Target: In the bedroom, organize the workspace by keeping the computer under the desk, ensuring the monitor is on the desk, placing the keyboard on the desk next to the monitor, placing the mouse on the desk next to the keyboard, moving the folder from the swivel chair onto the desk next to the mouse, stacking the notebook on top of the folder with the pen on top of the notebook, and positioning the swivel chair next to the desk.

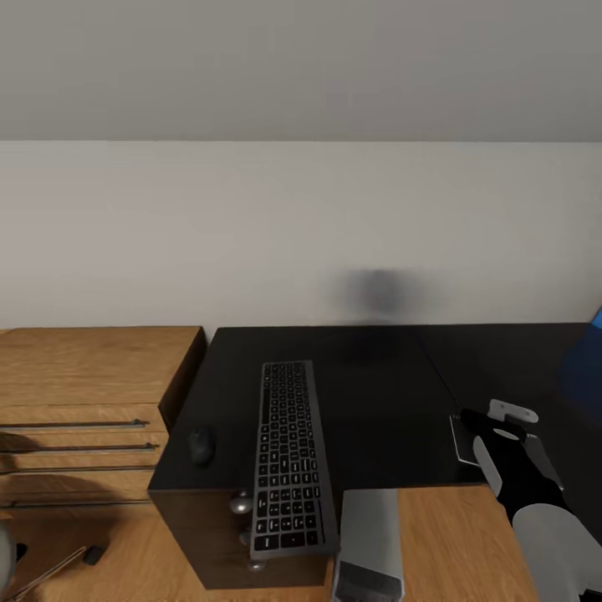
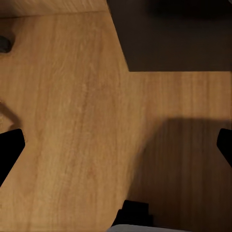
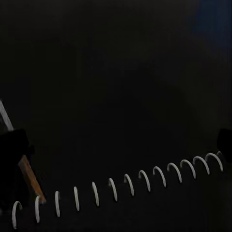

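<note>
We look down on the desk (image 1: 376, 401), glossy black, set against a white wall. The keyboard (image 1: 288, 458) lies lengthwise across it, its near end jutting past the desk's front edge above the drawer block and its round silver knobs (image 1: 241, 504). The mouse (image 1: 201, 444) sits on the desk just beside the keyboard, toward the light-wood cabinet (image 1: 88, 401) that stands against the desk's end. Below the desk's front edge, by the keyboard's overhanging end, we see the top of the silver-grey computer (image 1: 369, 543) on the wood floor (image 1: 456, 535).

At the desk's far side from the cabinet, a patch of the monitor's bright blue screen (image 1: 589, 368) shows at the picture's border. Our right gripper (image 1: 502, 435) is over the desk's front edge there, close above a flat dark sheet with a pale edge, the notebook (image 1: 465, 438). In the right wrist view, the notebook's white spiral rings (image 3: 130, 186) run between the two dark fingertips (image 3: 12, 150), which stand wide apart, one at each side of the picture (whether they touch the cover we cannot tell).

In the left wrist view, our left gripper's fingertips (image 2: 9, 150) are likewise spread wide, holding nothing, above the wood floor beside the desk's dark base.
</note>
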